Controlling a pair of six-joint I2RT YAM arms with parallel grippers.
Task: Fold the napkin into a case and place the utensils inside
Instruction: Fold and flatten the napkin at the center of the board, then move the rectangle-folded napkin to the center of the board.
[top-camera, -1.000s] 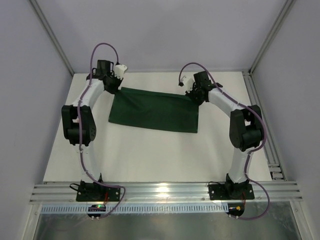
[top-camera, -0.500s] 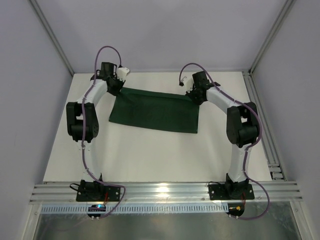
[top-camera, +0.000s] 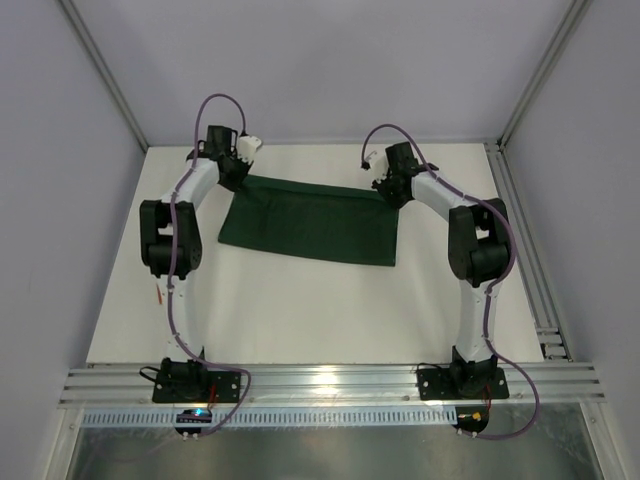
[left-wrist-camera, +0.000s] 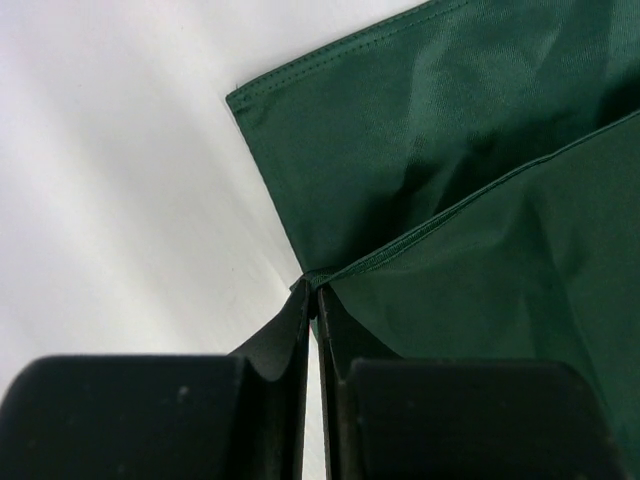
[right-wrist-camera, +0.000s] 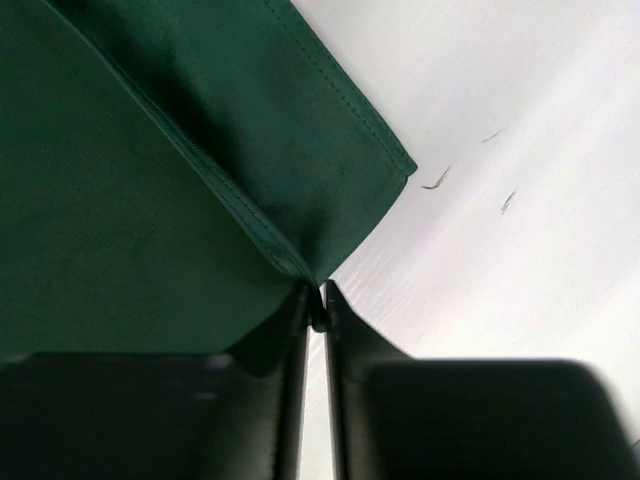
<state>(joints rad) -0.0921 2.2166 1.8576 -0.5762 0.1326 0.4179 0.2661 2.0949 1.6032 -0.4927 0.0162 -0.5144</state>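
The napkin (top-camera: 310, 222) lies folded in half as a wide band at the far middle of the table (top-camera: 300, 310). The left gripper (left-wrist-camera: 312, 295) is pinched tight on the top layer's far left corner. The right gripper (right-wrist-camera: 316, 292) is all but closed on the far right corner. This looks like the end of the first fold. Next, both grippers would need to let go and lift clear without dragging the cloth.

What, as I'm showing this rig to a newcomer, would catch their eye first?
The dark green napkin, folded into a wide oblong at the far middle of the white table. Then the left end effector and the right end effector, each pinching one far corner.
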